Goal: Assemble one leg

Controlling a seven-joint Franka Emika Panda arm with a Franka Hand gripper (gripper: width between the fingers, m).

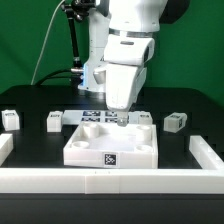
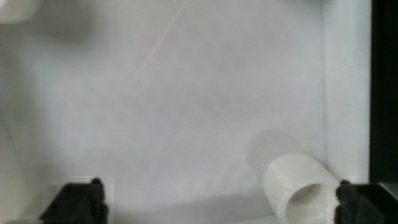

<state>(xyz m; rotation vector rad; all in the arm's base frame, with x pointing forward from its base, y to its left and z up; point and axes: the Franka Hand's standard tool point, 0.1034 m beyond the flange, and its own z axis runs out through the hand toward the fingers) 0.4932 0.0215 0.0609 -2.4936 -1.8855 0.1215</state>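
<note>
While my end effector [image 2: 222, 203] hangs released over the plate [image 1: 85, 150], only the exterior view shows a leg [image 1: 175, 122], beside that plate.

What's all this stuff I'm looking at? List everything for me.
plate: one, white, square, middle of the table, tag on its front edge.
legs: four clear to see, white, tagged, spread on either side of the plate.
marker board: one, white, flat, behind the plate.
rim walls: white, around the front and sides of the plate.
table: one, black.
arm: one, white, above the plate.
gripper: one, open, low over the plate.
</note>
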